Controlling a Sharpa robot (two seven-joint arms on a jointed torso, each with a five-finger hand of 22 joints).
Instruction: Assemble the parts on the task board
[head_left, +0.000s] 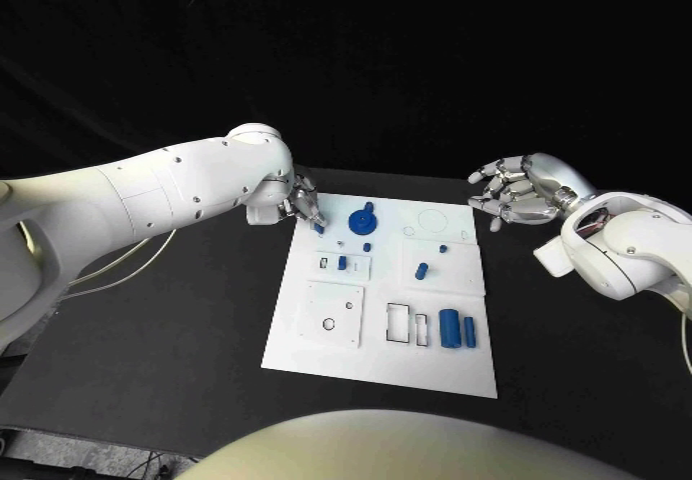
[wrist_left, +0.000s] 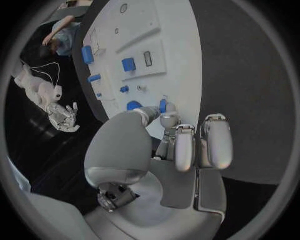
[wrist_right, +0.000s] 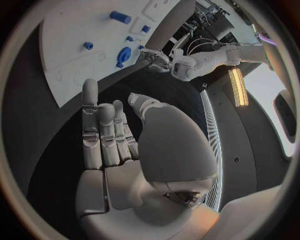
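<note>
Nearest the head camera lies the white board (head_left: 378, 345) on the black table (head_left: 144, 340), its near edge bare. Two blue cylinders (head_left: 457, 328) lie side by side on the board's near right part, well away from both hands. Left arm (head_left: 130, 195) reaches in low, elbow bent; left hand (head_left: 299, 207) is at the board's far left corner, fingertips down, pinching a small blue part (head_left: 317, 226). Just beyond those fingertips, toward the board's middle, sits a round blue gear (head_left: 364, 216). A small blue peg (head_left: 420, 269) lies further along, between the two hands. Right hand (head_left: 516, 190) hangs off the board's far right corner, raised above the table, fingers loosely curled and apart, holding nothing.

Left wrist view: left hand (wrist_left: 169, 145) points at the board (wrist_left: 178, 75); thumb and a fingertip close on the small blue part (wrist_left: 163, 105) directly ahead of the palm, other fingers straight alongside. Gear (wrist_left: 133, 105) just beside the thumb tip. Right hand (wrist_left: 62, 117) seen beyond the board, fingers spread.

Right wrist view: right hand (wrist_right: 125, 145) has fingers extended and together, thumb apart, nothing in the palm. Board (wrist_right: 94, 40) lies well ahead of the fingertips; the gear (wrist_right: 124, 54) on it, left hand (wrist_right: 153, 57) just beside it.
</note>
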